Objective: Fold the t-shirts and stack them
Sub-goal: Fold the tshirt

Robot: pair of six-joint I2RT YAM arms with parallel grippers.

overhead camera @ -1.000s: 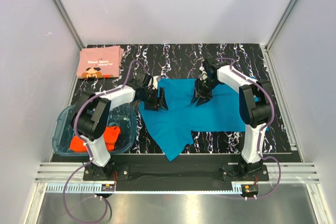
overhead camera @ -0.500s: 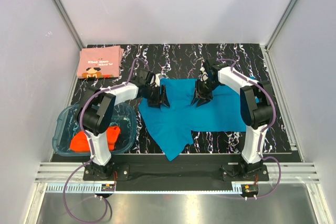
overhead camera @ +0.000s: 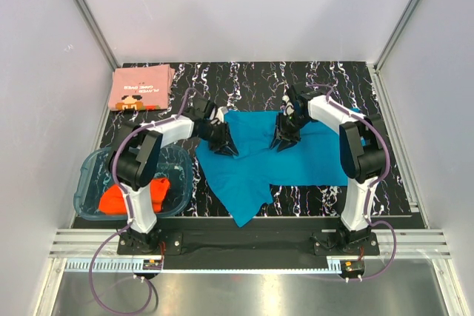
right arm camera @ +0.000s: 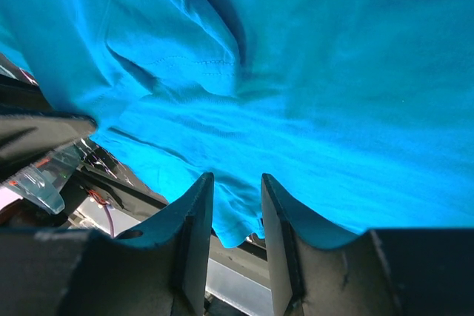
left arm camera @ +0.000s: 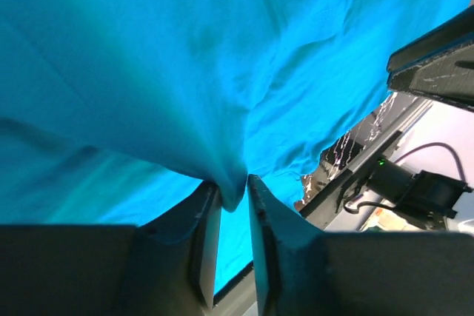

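My left claw (left arm camera: 233, 189) was nearly closed, its two fingers pinching a raised fold of the teal-blue t-shirt (overhead camera: 252, 172) near the shirt's left edge. My right claw (right arm camera: 237, 201) sat over the middle of the shirt with its fingers a little apart. The cloth lay beneath them, but I could not tell whether they gripped it. The shirt lay spread and rumpled across the middle of the worktop (overhead camera: 244, 75). The salmon-pink t-shirt (overhead camera: 141, 86) lay folded at the far left corner. The orange-red t-shirt (overhead camera: 115, 199) was bunched inside the plastic tub (overhead camera: 89, 172) at the near left.
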